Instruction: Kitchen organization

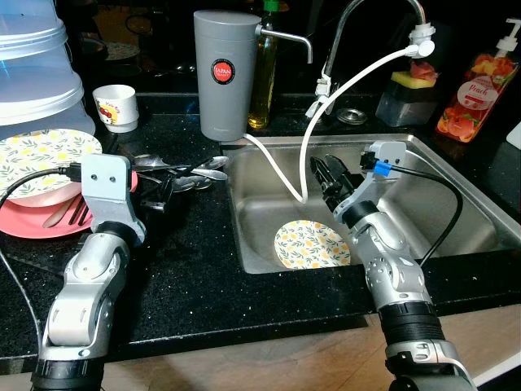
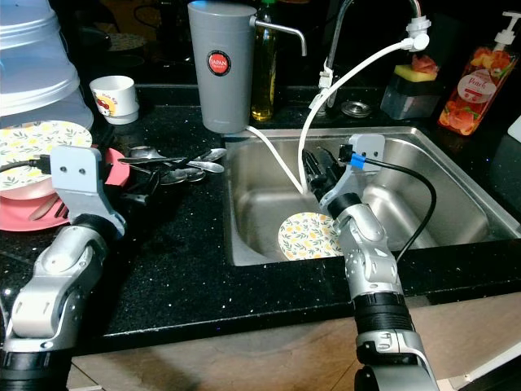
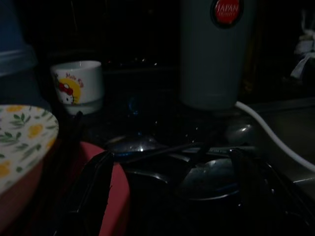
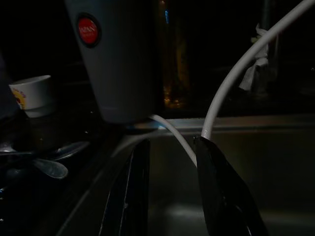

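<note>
Floral plate (image 1: 311, 244) lies flat on the sink (image 1: 456, 213) floor. Right gripper (image 1: 328, 175) hangs above the basin, fingers apart, beside the white hose (image 1: 281, 173). Spoons (image 1: 191, 171) lie heaped on the black worktop (image 1: 203, 269); left gripper (image 3: 172, 191) sits low before them, fingers apart.

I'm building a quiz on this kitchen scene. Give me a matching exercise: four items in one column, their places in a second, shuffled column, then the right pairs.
Items
1. floral plate
2. spoons
3. white cup
4. soap bottle

Places
A. on the counter behind the sink's right side
B. on the sink floor
C. on the counter beside the stacked plastic containers
D. on the counter between the sink and the pink plate

Pairs: 1-B, 2-D, 3-C, 4-A
</note>
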